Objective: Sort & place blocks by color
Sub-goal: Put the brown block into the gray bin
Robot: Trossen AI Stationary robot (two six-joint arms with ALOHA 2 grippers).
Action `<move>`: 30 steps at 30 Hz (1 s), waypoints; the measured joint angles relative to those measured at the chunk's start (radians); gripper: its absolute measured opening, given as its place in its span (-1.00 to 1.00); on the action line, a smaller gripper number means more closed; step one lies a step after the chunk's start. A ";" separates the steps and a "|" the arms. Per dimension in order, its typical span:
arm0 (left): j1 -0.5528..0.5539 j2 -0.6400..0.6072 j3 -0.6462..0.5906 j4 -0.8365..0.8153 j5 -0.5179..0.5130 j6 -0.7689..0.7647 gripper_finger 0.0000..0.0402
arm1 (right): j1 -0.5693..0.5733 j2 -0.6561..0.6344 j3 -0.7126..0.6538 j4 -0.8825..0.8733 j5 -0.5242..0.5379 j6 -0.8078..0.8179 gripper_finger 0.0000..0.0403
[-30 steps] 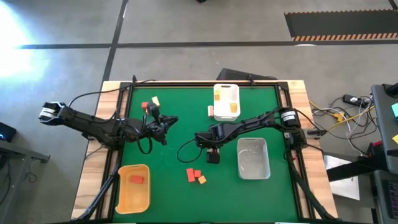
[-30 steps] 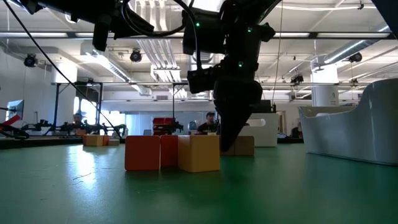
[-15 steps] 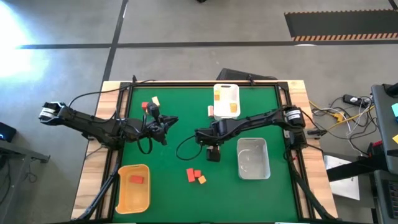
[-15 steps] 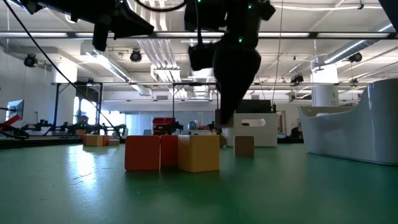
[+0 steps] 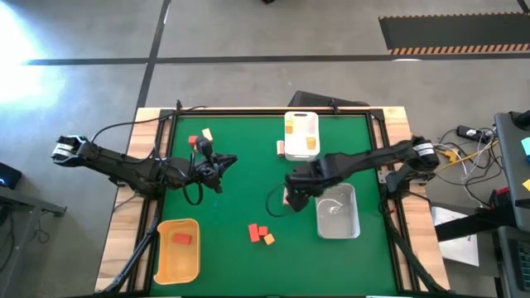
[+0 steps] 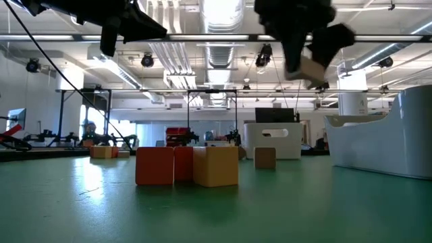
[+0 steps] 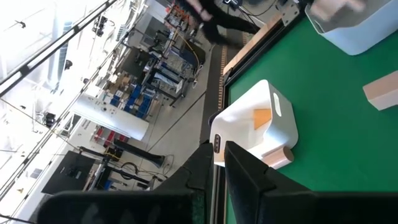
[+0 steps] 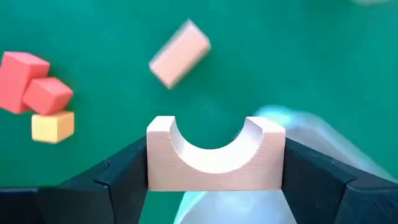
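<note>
My right gripper hangs above the green table beside the clear tray, shut on a pale tan arch block, also seen in the low view. Below it on the table lie a tan bar, two red blocks and an orange-yellow cube. The low view shows this cluster and the tan block. My left gripper waits shut over the table's left half. A red block lies in the yellow tray. My right gripper pinches the arch block by its two short ends, one finger on each, coming from above and pointing down. The block is lifted clear of the table, held level, with its curved cut-out facing away from the wrist camera.
The white tray at the far edge holds orange-yellow blocks, with a pale block beside it. A red block and a yellow one lie far left. Cables hang in loops from both arms.
My right gripper has risen from the table with the tan arch block and swung toward the table's right, to the clear tray's far-left corner. The tan bar stayed on the table. The left arm kept still.
</note>
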 joint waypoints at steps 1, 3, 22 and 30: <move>0.000 0.000 -0.001 0.000 0.000 0.000 -0.88 | 0.018 -0.013 -0.009 -0.015 0.013 0.056 0.42; 0.000 0.000 -0.003 -0.001 0.000 0.000 -0.88 | 0.054 -0.038 -0.030 -0.027 0.049 0.168 0.40; 0.000 0.000 -0.003 0.000 0.000 0.011 -0.88 | 0.181 -0.183 -0.439 0.077 0.051 0.539 0.42; 0.000 0.000 -0.003 0.000 0.000 0.009 -0.88 | 0.174 -0.183 -0.520 0.140 0.051 0.539 0.65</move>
